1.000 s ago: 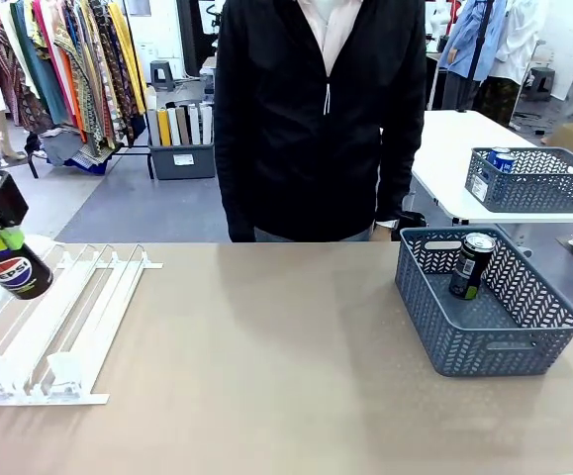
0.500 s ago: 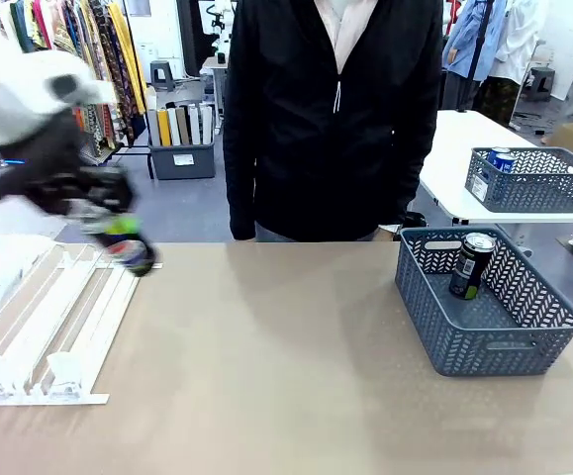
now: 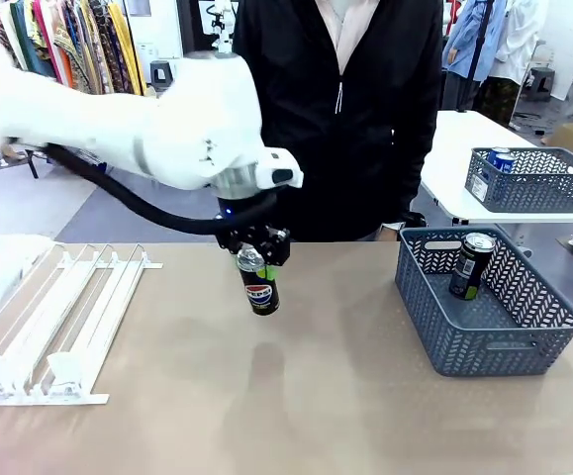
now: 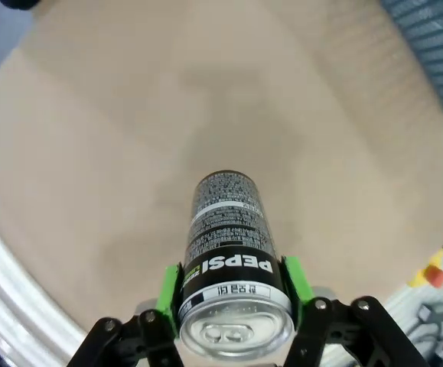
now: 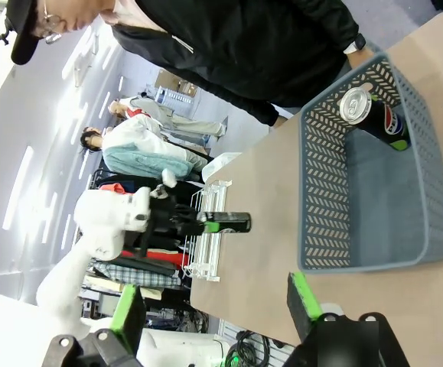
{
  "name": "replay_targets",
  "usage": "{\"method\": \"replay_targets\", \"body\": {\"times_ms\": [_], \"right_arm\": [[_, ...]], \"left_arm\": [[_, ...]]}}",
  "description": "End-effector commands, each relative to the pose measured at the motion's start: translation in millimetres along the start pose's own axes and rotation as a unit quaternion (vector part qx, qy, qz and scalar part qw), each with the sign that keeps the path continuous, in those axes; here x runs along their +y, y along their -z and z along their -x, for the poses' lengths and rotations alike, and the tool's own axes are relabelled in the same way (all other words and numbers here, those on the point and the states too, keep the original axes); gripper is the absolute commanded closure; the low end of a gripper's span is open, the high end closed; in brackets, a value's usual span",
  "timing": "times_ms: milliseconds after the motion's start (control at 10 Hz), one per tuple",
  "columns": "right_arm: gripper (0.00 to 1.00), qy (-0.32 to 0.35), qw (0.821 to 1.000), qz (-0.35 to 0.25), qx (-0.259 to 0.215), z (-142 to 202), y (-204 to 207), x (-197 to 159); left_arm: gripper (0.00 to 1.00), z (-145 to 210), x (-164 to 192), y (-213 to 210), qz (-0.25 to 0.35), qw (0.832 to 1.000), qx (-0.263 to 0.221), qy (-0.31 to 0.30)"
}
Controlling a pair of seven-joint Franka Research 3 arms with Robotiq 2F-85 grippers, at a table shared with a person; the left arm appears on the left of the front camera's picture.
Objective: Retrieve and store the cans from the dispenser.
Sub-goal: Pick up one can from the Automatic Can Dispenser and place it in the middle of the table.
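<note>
A black can (image 3: 261, 289) with a round red-white-blue logo hangs above the middle of the table. My left gripper (image 3: 253, 259) is shut on its top end. In the left wrist view the green pads (image 4: 169, 290) clamp this can (image 4: 229, 237) on both sides, over bare tabletop. The white dispenser (image 3: 58, 327) lies at the table's left with no cans in its lanes. Another black can (image 3: 474, 265) stands in the dark grey basket (image 3: 504, 348) on the right. My right gripper (image 5: 215, 306) is open with nothing between its fingers, and looks down on the basket (image 5: 324, 191) and its can (image 5: 374, 115).
A person in a black jacket (image 3: 335, 119) stands at the far edge, behind the held can. On a white table at the back right stands a second grey basket (image 3: 533, 188) holding a blue can (image 3: 501, 158). Open tabletop lies between the dispenser and the basket.
My left arm has swung from the far left, over the dispenser, to the middle of the table, carrying the black can to the right. The basket and its can stayed put.
</note>
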State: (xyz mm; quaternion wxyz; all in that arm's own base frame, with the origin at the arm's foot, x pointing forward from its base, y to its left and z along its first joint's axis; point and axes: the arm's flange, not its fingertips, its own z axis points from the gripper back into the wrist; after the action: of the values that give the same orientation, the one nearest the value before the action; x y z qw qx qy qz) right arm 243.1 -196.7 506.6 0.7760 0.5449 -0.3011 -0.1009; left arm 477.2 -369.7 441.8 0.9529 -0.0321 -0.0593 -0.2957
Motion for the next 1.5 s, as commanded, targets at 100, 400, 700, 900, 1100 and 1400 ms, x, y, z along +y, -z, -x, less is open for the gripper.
{"method": "replay_targets", "body": {"times_ms": [100,400,700,900,1100,1400], "right_arm": [[0.00,-0.012,1.000,-0.012,-0.009,-3.3,1.3,1.6],[0.00,-0.012,1.000,-0.012,-0.009,-3.3,1.3,1.6],[0.00,-0.012,1.000,-0.012,-0.009,-3.3,1.3,1.6],[0.00,-0.012,1.000,-0.012,-0.009,-3.3,1.3,1.6],[0.00,-0.012,1.000,-0.012,-0.009,-3.3,1.3,1.6],[0.00,-0.012,1.000,-0.012,-0.009,-3.3,1.3,1.6]], "left_arm": [[1.00,-31.7,-13.3,17.4,-0.020,0.999,0.048,0.001],[0.85,-33.8,-13.3,24.0,-0.005,0.998,0.059,0.010],[0.00,-32.7,-14.4,24.5,-0.006,0.998,0.061,0.008],[0.00,-32.2,-14.8,24.0,-0.008,0.998,0.058,0.007],[0.00,-32.7,-14.3,23.4,-0.008,0.998,0.056,0.004],[0.00,-15.4,-9.2,-11.4,0.008,0.999,0.036,-0.002]]}}
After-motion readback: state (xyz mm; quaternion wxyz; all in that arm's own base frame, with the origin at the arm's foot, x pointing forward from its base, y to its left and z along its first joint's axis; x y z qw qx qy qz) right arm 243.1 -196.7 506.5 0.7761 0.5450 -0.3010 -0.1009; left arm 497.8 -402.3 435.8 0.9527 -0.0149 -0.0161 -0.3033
